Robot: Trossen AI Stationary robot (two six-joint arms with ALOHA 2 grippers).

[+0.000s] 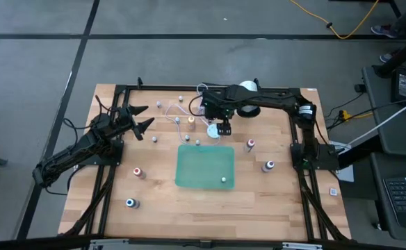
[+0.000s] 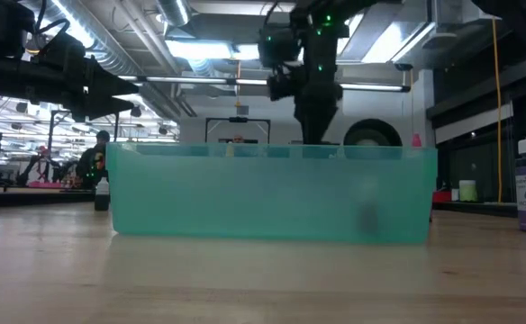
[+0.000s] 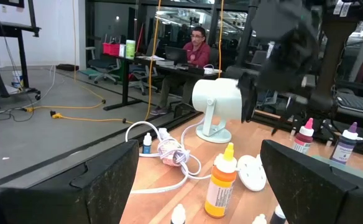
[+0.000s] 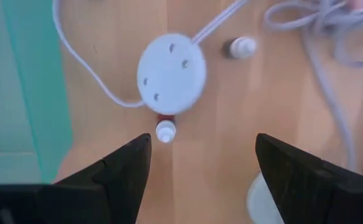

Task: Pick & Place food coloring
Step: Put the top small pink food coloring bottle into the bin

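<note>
Small food coloring bottles stand upright all over the wooden table: a red-topped one (image 1: 139, 172), a blue one (image 1: 131, 203), a pink one (image 1: 250, 144), a violet one (image 1: 268, 166) and an orange one (image 1: 191, 119). One bottle (image 1: 224, 179) stands on the floor of the green tray (image 1: 189, 167). My right gripper (image 1: 223, 128) hangs open, pointing down, just beyond the tray's far edge. Below it stands a white-capped bottle (image 4: 165, 130) beside a white disc (image 4: 171, 73). My left gripper (image 1: 142, 118) waits open and level at the far left.
A white cable (image 4: 330, 68) runs from the disc and lies coiled beside the right gripper. A large white cylinder (image 3: 215, 102) stands at the table's far edge. Another small bottle (image 4: 240, 47) stands past the disc. A person sits at a desk beyond the table.
</note>
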